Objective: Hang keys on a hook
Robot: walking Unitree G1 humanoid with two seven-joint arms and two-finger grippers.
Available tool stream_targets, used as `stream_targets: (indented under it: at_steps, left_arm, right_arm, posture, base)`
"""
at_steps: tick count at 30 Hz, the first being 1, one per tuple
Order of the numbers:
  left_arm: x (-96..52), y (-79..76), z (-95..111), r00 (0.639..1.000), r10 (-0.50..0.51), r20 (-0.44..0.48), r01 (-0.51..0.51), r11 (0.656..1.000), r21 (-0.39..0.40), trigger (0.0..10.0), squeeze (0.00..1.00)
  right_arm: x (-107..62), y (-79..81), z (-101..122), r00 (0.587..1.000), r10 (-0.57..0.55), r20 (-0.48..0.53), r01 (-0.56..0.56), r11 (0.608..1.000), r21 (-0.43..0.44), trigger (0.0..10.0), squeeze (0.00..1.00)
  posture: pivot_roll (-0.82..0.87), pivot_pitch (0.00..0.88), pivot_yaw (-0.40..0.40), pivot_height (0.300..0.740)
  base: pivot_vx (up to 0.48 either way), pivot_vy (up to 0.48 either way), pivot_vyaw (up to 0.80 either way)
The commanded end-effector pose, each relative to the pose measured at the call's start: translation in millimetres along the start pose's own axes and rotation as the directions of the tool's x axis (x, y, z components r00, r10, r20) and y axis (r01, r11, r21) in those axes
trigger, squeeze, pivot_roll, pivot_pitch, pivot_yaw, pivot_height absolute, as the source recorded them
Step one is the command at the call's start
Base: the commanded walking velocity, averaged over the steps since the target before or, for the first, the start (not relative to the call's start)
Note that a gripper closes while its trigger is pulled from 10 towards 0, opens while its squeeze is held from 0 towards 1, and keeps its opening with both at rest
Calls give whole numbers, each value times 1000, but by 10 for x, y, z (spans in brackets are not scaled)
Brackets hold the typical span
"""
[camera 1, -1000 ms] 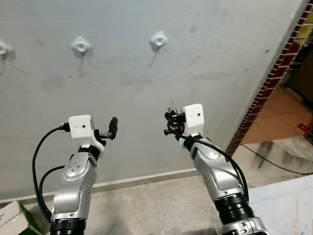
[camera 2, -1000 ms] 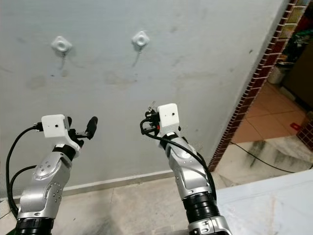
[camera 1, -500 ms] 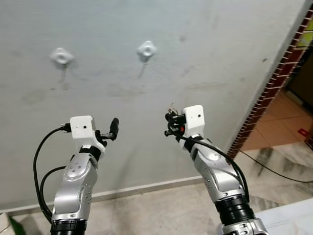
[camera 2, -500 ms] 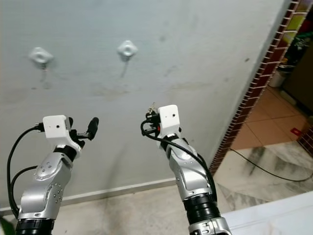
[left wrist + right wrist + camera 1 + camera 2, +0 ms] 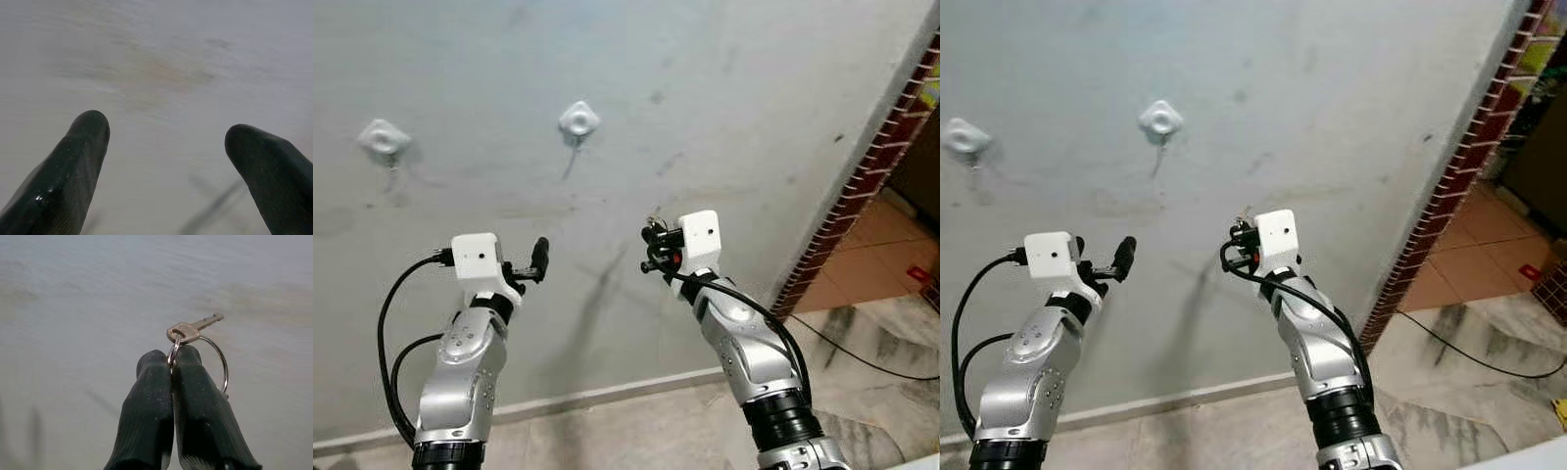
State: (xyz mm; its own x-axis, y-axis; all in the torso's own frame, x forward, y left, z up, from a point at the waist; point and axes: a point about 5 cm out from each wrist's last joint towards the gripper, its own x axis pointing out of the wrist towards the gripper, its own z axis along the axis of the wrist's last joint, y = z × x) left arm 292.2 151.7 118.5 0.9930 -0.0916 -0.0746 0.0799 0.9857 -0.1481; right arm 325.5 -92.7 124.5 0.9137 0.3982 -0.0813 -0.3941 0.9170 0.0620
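Note:
Two white hooks are fixed high on the grey wall: one hook up and to the left of my right gripper, another hook further left. My right gripper is raised in front of the wall, well below them, shut on a key ring with a small brass key sticking out past the fingertips. My left gripper is held up at about the same height, open, with nothing between its fingers.
A brick-red tiled wall edge runs down on the right, with an orange tiled floor beyond it. A black cable lies on the marble floor at lower right. A pale skirting runs along the wall's foot.
I have moved closer to the wall, so the hooks have shifted left and lower in the picture, and the third hook has left the frame. Both arms keep their pose; the key stays held.

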Motion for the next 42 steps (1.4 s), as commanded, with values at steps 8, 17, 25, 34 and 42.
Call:
stream_targets:
  at_steps: [8, 17, 25, 34, 42]
  left_arm:
    - [-105, 29, 71, 998, -46, 43, 37, 982, 184, 10000, 0]
    - [-167, -34, 162, 987, -142, 81, 123, 971, 205, 10000, 0]
    - [-222, -41, 257, 979, -165, 123, 137, 969, 206, 10000, 0]
    - [-292, -24, 286, 976, -182, 122, 153, 965, 211, 10000, 0]
    - [-329, -34, 292, 976, -181, 120, 153, 965, 211, 10000, 0]
  right_arm:
    - [23, 140, 129, 997, 66, 43, -65, 998, -8, 10000, 0]
    - [70, 397, 343, 963, 236, 128, -242, 969, 39, 10000, 0]
    - [148, 498, 590, 922, 321, 216, -345, 935, 80, 10000, 0]
    - [303, 721, 830, 839, 474, 269, -509, 857, 79, 10000, 0]
    - [424, 839, 933, 789, 532, 309, -588, 798, 128, 10000, 0]
  posture:
    - [81, 0, 1, 740]
    - [102, 3, 5, 740]
    - [120, 2, 4, 740]
    - [173, 0, -8, 740]
    - [198, 0, -15, 740]
  base:
    - [0, 0, 0]
    - [0, 0, 0]
    - [0, 0, 0]
    - [0, 0, 0]
    - [0, 0, 0]
